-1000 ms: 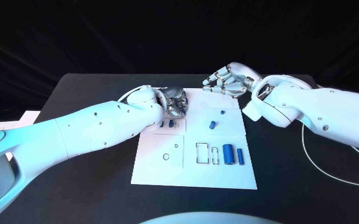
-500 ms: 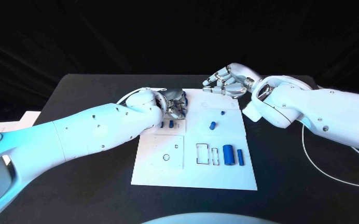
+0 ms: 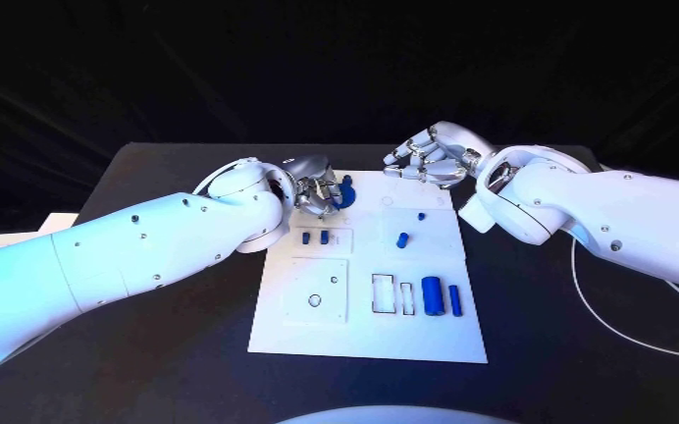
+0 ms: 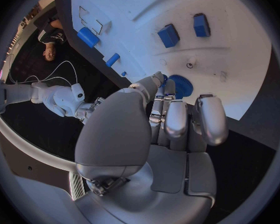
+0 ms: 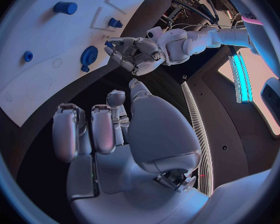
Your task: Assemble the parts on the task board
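Head view: the white task board [image 3: 371, 336] lay at the centre of the black table [image 3: 156, 345], with the left hand [image 3: 320, 194] at its 11 o'clock corner and the right hand [image 3: 432, 159] just past its far edge at 1 o'clock. The left hand's fingers were closed on a small blue piece above the board, beside a blue gear [image 3: 345, 191]. In the left wrist view the gear [image 4: 180, 86] showed just beyond the fingertips [image 4: 157, 77], flat on the board. The right hand was apart from the board and held nothing, its fingers bent loosely inward yet apart, as the right wrist view [image 5: 112, 134] confirmed. Two small blue blocks [image 3: 314, 238] stood side by side near the board's 9 o'clock edge. A short blue peg [image 3: 402, 238] lay near the board's centre, with a smaller blue pin [image 3: 420, 214] beyond it toward 12 o'clock. Toward 4 o'clock a thick blue cylinder [image 3: 432, 294] and a thinner blue rod [image 3: 454, 297] lay parallel, just beside two outlined rectangular slots [image 3: 384, 290].
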`<action>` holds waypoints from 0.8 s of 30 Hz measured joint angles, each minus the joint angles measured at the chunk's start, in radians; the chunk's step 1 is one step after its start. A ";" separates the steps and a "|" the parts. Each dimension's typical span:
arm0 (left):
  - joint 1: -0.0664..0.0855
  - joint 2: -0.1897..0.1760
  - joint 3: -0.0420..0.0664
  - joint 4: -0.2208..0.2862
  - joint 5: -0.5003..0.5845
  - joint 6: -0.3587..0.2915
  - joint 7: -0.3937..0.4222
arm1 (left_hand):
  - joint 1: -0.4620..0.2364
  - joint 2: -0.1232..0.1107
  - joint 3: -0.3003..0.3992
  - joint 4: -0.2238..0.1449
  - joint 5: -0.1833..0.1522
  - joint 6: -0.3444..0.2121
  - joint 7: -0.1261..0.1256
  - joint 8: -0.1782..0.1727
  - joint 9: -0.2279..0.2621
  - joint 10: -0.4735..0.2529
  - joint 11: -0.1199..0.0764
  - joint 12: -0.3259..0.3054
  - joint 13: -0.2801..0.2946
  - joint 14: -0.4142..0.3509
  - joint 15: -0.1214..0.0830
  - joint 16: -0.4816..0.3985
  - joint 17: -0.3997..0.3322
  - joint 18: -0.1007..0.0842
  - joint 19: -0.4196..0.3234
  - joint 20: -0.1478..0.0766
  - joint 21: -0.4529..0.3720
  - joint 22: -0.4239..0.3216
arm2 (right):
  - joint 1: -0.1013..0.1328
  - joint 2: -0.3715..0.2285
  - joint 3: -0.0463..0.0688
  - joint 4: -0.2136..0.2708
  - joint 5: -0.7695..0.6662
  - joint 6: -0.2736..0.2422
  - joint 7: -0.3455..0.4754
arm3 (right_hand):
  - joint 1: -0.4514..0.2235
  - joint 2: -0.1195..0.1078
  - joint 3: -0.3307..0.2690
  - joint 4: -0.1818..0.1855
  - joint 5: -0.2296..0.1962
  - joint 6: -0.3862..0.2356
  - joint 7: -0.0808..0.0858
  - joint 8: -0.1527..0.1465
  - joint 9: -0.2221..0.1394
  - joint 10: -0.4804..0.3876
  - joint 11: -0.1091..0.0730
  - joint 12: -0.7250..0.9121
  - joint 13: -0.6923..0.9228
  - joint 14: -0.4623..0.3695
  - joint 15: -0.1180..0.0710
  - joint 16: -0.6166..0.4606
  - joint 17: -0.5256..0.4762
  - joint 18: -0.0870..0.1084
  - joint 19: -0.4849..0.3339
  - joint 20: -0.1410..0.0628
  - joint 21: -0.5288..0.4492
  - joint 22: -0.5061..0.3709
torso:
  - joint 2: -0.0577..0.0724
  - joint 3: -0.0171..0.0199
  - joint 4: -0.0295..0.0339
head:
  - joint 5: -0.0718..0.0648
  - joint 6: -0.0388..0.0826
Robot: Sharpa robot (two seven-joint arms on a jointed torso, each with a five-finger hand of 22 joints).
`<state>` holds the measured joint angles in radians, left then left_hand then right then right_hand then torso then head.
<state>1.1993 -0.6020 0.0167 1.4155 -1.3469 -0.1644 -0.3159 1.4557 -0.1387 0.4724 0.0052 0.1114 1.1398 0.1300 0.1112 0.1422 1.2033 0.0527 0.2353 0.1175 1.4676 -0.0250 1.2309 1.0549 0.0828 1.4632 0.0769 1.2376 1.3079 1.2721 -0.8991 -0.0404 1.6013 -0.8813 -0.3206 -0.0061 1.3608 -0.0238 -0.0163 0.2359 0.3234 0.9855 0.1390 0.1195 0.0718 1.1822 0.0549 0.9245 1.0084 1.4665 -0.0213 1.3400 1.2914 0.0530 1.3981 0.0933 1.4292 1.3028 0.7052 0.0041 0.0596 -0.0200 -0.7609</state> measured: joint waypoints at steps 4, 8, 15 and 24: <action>0.002 -0.035 0.006 0.022 0.019 -0.006 0.000 | 0.000 0.000 0.003 -0.003 0.000 0.000 0.000 0.000 0.001 0.005 0.002 0.000 0.002 0.000 0.000 0.000 -0.001 0.000 0.000 0.000 0.000 0.000 | 0.000 -0.001 0.000 0.000 0.000 0.000 0.000 | 0.000 0.000 0.000 0.000 0.000 0.000 0.000 0.000 0.000 0.000 0.000 0.000 0.001 0.000 0.000 0.000 0.000 0.000 0.000 0.000 0.000 0.000 | 0.000 0.0000 -0.0002 | 0.001 0.002; 0.003 -0.063 0.008 0.030 0.036 -0.006 0.000 | 0.000 0.000 0.003 -0.003 0.000 0.003 -0.003 0.000 0.001 0.005 0.002 -0.004 0.002 0.000 0.000 0.000 -0.001 0.000 0.000 0.000 0.000 0.000 | 0.000 -0.003 0.000 0.001 0.000 0.000 0.001 | 0.000 0.000 0.000 0.000 0.000 0.000 0.000 0.000 0.000 0.000 0.000 0.000 0.001 0.000 0.000 0.000 0.000 0.000 0.000 0.000 0.000 0.000 | 0.001 -0.0005 -0.0004 | 0.001 0.003; 0.003 -0.077 0.006 0.020 0.058 0.001 -0.001 | 0.000 0.000 0.003 -0.003 0.000 0.004 -0.004 -0.002 0.001 0.008 -0.001 -0.004 0.002 0.000 0.000 0.000 -0.002 0.000 0.004 -0.004 0.000 0.000 | 0.000 -0.003 0.000 0.001 0.000 0.000 0.001 | 0.000 0.000 0.000 0.000 0.000 0.000 0.000 0.000 0.000 0.000 0.000 0.000 0.001 0.000 0.000 0.000 0.000 0.000 0.000 0.000 0.000 0.000 | 0.002 -0.0006 -0.0006 | 0.007 0.002; -0.003 -0.066 -0.007 -0.007 0.062 0.020 0.000 | -0.005 -0.005 0.007 -0.007 -0.002 0.004 -0.004 -0.004 0.000 0.009 -0.002 -0.009 0.002 0.000 0.000 0.000 -0.003 0.002 0.004 -0.004 0.000 0.000 | 0.000 -0.001 0.000 0.000 0.000 0.000 0.001 | 0.000 0.000 0.000 0.000 0.000 0.000 0.000 0.000 0.000 0.000 0.000 0.000 0.001 0.000 0.000 0.000 0.000 0.000 0.000 0.000 0.000 0.000 | 0.003 -0.0012 -0.0032 | 0.008 0.000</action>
<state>1.1964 -0.6678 0.0102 1.4082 -1.2850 -0.1445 -0.3155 1.4510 -0.1436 0.4790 -0.0016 0.1093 1.1433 0.1265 0.1075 0.1426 1.2119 0.0511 0.2263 0.1196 1.4675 -0.0250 1.2309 1.0519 0.0843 1.4668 0.0733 1.2376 1.3076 1.2720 -0.9005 -0.0404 1.6013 -0.8812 -0.3206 -0.0049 1.3608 -0.0238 -0.0163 0.2359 0.3234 0.9855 0.1390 0.1195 0.0718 1.1823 0.0550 0.9245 1.0091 1.4666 -0.0213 1.3400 1.2914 0.0529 1.3981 0.0933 1.4292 1.3028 0.7085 0.0029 0.0565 -0.0123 -0.7611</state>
